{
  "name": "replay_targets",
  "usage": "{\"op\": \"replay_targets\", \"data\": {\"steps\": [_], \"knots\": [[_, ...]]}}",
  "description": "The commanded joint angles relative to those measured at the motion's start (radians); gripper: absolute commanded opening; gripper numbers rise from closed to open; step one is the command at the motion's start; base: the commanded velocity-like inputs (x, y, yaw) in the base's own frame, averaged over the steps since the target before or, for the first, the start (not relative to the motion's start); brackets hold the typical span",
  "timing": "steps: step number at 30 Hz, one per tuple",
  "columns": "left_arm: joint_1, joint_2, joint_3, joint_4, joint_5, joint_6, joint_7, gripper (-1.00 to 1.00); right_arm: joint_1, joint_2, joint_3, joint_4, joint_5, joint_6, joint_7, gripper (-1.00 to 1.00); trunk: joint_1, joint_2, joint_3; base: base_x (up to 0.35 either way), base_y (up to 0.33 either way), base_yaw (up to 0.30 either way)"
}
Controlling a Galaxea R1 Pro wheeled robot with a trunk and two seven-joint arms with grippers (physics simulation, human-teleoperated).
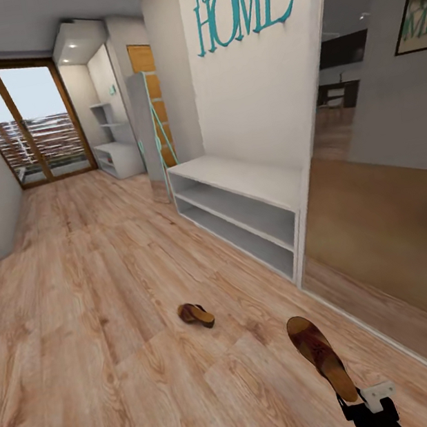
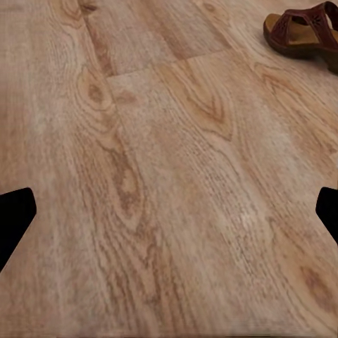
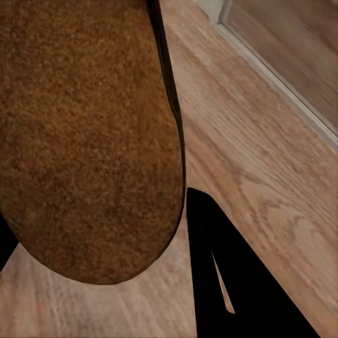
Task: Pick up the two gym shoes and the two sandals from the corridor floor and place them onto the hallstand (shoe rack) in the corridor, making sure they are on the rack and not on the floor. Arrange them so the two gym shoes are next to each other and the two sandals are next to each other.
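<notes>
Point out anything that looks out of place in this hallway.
One sandal lies alone on the corridor floor, not on a shelf. The other sandal is lifted in the right pincer, sole showing. Nothing looks spilled or damaged.

Open plank floor [image 1: 98,276] stretches wide down the corridor toward the glass doors [image 1: 25,120], broken by one loose sandal [image 1: 195,314] mid-floor, while the low white shelf bench [image 1: 241,208] crowds the right-hand wall [image 1: 255,94].

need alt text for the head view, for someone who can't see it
The right claw holds a brown sandal above the wood floor; a second sandal lies ahead, near a low white shelf bench.
</notes>
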Motion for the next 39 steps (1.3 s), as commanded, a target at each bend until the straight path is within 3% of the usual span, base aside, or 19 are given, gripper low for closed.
{"op": "replay_targets", "data": {"steps": [1,28,39], "knots": [[-0.001,-0.001,0.008,0.001,0.001,-0.002,-0.010,1.00,0.000,0.000,-0.009,0.000,0.003,-0.003,0.006,-1.00,0.000,0.000,-0.001,0.000,0.000,0.279],[-0.001,-0.001,0.008,0.000,0.001,-0.002,-0.010,1.00,0.000,0.000,-0.008,0.000,0.003,-0.003,0.006,-1.00,0.000,0.000,-0.001,0.004,-0.001,0.279],[-0.001,-0.001,0.008,0.000,0.002,-0.001,-0.010,1.00,0.000,0.000,-0.008,0.000,0.003,-0.003,0.006,-1.00,0.000,0.000,-0.001,0.148,-0.158,0.279]]}}
